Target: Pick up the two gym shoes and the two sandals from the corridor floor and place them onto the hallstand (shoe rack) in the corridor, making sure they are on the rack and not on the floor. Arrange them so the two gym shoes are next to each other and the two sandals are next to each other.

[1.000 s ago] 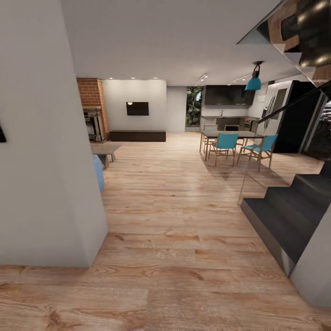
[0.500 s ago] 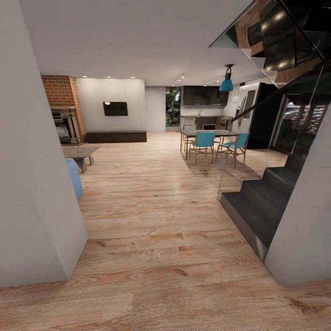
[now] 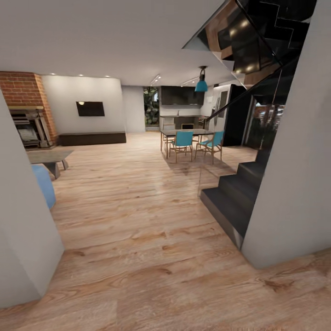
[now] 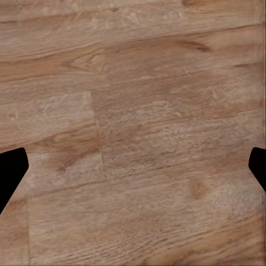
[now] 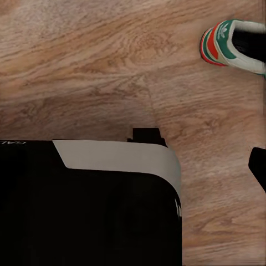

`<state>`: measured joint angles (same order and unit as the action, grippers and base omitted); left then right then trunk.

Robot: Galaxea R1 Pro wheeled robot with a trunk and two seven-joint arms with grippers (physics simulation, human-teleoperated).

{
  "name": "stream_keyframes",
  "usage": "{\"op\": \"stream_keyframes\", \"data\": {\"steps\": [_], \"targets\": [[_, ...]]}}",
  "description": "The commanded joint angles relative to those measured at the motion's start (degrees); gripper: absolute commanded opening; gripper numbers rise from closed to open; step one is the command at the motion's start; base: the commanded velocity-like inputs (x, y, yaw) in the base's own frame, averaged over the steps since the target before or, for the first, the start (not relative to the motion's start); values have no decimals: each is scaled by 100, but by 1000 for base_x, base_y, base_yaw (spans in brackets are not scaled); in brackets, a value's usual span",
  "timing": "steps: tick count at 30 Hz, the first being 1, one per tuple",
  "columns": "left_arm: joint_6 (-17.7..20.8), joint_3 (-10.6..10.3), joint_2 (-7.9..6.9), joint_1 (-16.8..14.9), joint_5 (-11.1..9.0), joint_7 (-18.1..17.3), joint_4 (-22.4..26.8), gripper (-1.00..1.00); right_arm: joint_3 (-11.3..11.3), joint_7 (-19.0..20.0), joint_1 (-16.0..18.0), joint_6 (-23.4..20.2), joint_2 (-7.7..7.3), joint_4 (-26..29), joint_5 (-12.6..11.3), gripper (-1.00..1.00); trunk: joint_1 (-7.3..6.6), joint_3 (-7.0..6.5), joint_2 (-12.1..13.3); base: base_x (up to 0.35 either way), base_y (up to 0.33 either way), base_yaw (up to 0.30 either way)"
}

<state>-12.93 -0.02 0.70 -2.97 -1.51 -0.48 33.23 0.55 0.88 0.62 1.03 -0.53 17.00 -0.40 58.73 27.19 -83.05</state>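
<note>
Starting at the left of the head view: a pale wall corner [image 3: 23, 239] stands close by, a blue pouf [image 3: 45, 186] peeks out behind it, and further back sits a brick fireplace [image 3: 25, 110] with a low coffee table [image 3: 48, 157] in front. Moving across, a dark TV [image 3: 90, 108] hangs on the far white wall, and the corridor floor [image 3: 138, 220] runs on in light wood planks into the living room. Then comes the dining table with teal chairs [image 3: 183, 140] under a teal pendant lamp [image 3: 201, 85], and at the right a dark staircase [image 3: 234, 197] beside another pale wall.

Left wrist view: the left gripper [image 4: 133, 177] hangs over bare planks, fingertips [image 4: 10, 169] set wide apart, nothing between them.

Right wrist view: the robot's black and white base [image 5: 88, 199] sits low, and there it is, one gym shoe [image 5: 235, 47] on the floor just beyond it, heel with the red-orange patch towards the base. Of the right gripper I see one dark fingertip [image 5: 259, 166] (so I cannot tell how its fingers are set).

The shoe looks light, with a soft upper and firmer sole, so a pinch across the heel collar or the sidewalls should hold it.
</note>
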Motion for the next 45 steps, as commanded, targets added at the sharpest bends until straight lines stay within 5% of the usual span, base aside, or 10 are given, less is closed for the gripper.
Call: {"op": "stream_keyframes", "data": {"steps": [1,24,45], "targets": [[-16,1,0,-2,-16,-3,-1,100,6,9,4,11,0,-3,-4,100,0,6,-3,0,0,-300],[-16,2,0,-2,-16,-5,-1,100,6,9,5,11,0,-3,-4,100,0,6,-3,0,0,-300],[-16,8,-17,-2,-2,-5,7,100,20,-13,1,7,-9,2,-9,100,461,383,-845,0,0,-212]]}}
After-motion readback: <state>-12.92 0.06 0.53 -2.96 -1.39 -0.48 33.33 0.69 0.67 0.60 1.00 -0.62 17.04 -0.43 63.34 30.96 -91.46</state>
